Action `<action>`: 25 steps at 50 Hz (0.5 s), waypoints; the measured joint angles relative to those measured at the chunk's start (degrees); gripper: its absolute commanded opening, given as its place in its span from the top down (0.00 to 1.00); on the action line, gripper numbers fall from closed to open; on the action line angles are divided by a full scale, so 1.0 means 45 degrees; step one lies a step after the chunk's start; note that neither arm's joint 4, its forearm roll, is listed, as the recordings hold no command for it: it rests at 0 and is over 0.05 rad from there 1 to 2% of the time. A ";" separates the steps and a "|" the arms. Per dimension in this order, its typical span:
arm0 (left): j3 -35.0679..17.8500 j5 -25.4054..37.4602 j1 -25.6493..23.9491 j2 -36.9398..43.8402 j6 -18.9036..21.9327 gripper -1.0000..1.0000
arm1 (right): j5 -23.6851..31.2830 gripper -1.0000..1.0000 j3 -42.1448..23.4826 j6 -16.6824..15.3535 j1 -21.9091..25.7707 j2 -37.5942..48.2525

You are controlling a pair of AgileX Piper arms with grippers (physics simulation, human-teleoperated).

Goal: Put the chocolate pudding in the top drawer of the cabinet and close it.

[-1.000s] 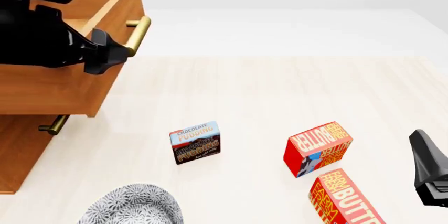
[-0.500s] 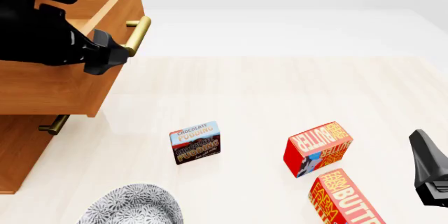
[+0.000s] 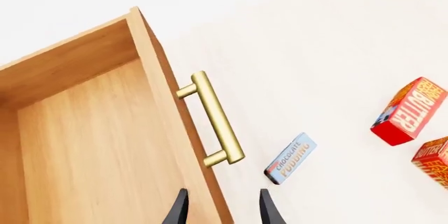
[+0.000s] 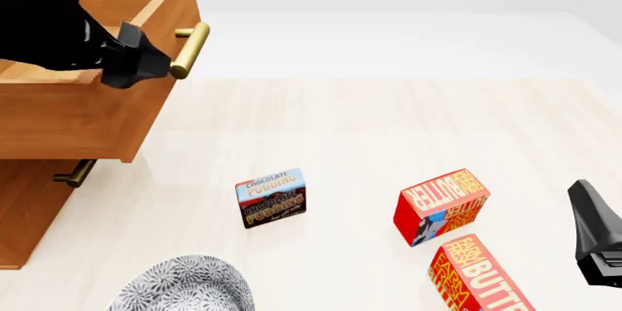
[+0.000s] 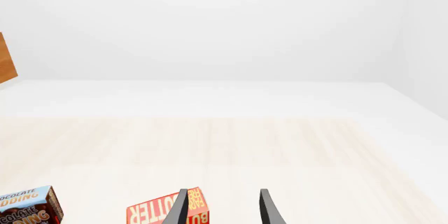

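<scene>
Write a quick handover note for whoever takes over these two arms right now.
Left gripper: open, empty, above the front edge of the pulled-out wooden top drawer of the light-brown cabinet.
Right gripper: open, empty, idle at the table's right.
Small blue-and-brown chocolate pudding box: on the table, ungrasped.
Done: drawer open.
Left: pick up pudding, place it inside, close drawer.

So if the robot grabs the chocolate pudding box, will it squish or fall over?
Probably not squish: the chocolate pudding looks like a stiff little box. It looks small, so probably light. Its flat sides shouldn't roll, but it seems to stand on a thin edge, so a nudge might tip it.
</scene>
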 measured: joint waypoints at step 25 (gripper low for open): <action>-0.1585 0.0846 -0.0528 -0.1324 0.1541 0.00 | 0.0000 0.00 0.0000 -0.0001 0.0000 -0.0001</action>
